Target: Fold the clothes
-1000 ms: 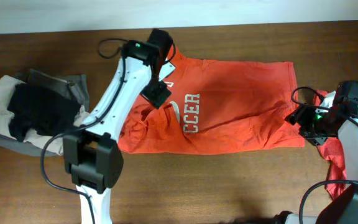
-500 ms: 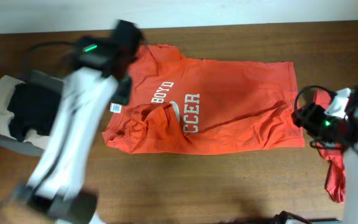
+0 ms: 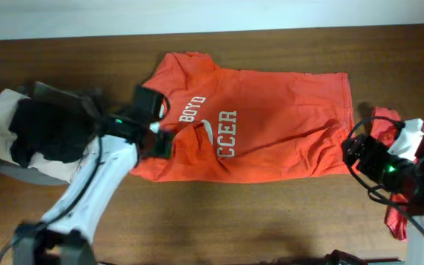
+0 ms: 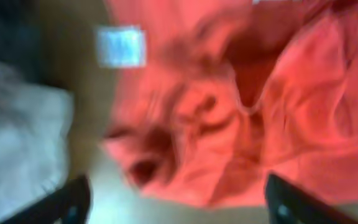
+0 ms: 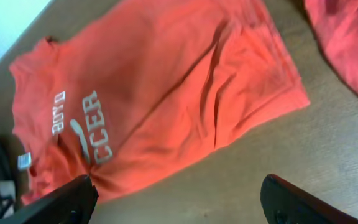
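Now the orange short-sleeved T-shirt with white lettering (image 3: pixel 263 125) lies spread across the middle of the brown wooden surface (image 3: pixel 271 213) with its left end bunched, so I'd call this the smoothing step: left claw (image 3: pixel 160 143) hovers there, fingers apart and empty, right claw (image 3: pixel 355 151) likewise apart beside the right hem, and next comes pinching that bunch flat.

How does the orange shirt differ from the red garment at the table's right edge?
The orange shirt lies spread out, with white letters showing; the red garment lies bunched, no print visible. The orange shirt looks lighter, the red garment deeper red. Both rest on the table.
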Robot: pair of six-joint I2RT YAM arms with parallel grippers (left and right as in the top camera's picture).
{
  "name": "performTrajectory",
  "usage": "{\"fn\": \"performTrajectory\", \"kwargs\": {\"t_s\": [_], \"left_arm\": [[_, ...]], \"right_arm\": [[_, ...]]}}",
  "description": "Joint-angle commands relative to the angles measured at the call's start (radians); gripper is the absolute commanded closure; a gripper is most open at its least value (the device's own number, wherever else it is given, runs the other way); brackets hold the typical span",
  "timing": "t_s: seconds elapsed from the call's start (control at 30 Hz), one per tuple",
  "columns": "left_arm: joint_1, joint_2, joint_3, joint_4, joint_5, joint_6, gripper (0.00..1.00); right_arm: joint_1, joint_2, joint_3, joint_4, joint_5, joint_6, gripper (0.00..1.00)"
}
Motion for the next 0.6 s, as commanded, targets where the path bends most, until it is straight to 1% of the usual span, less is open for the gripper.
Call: {"fn": "performTrajectory", "kwargs": {"t_s": [0.0, 0.07, 0.1, 0.13, 0.2, 0.33, 0.37, 0.4, 0.43, 0.47, 0.57], "left_arm": [[0.028, 0.025, -0.054, 0.117, 0.132, 0.091, 0.09], [0.039, 0.066, -0.065, 0.162, 0.136, 0.103, 0.11], [0.040, 0.090, -0.065, 0.184, 0.152, 0.137, 0.11], [0.040, 0.116, -0.065, 0.211, 0.164, 0.173, 0.16], [0.040, 0.162, -0.065, 0.265, 0.191, 0.229, 0.20], [0.040, 0.256, -0.064, 0.338, 0.196, 0.288, 0.35], [0.040, 0.272, -0.064, 0.345, 0.196, 0.302, 0.42], [0.040, 0.283, -0.064, 0.354, 0.196, 0.314, 0.51], [0.040, 0.290, -0.064, 0.369, 0.192, 0.315, 0.56], [0.040, 0.291, -0.064, 0.386, 0.192, 0.315, 0.59], [0.040, 0.286, -0.056, 0.452, 0.184, 0.315, 0.62]], "right_arm": [[0.000, 0.023, 0.011, -0.017, -0.027, -0.074, 0.11], [0.000, 0.031, 0.011, -0.019, -0.027, -0.074, 0.11], [0.000, 0.034, 0.011, -0.019, -0.027, -0.074, 0.11], [0.000, 0.037, 0.011, -0.018, -0.027, -0.074, 0.11], [0.000, 0.042, 0.011, -0.014, -0.026, -0.074, 0.11], [0.000, 0.050, 0.011, -0.013, -0.026, -0.074, 0.11], [0.000, 0.052, 0.011, -0.013, -0.026, -0.074, 0.11], [0.000, 0.052, 0.011, -0.014, -0.026, -0.074, 0.11], [0.000, 0.052, 0.011, -0.014, -0.026, -0.074, 0.11], [0.000, 0.052, 0.011, -0.014, -0.026, -0.074, 0.11], [0.000, 0.052, 0.011, -0.013, -0.026, -0.073, 0.10]]}}
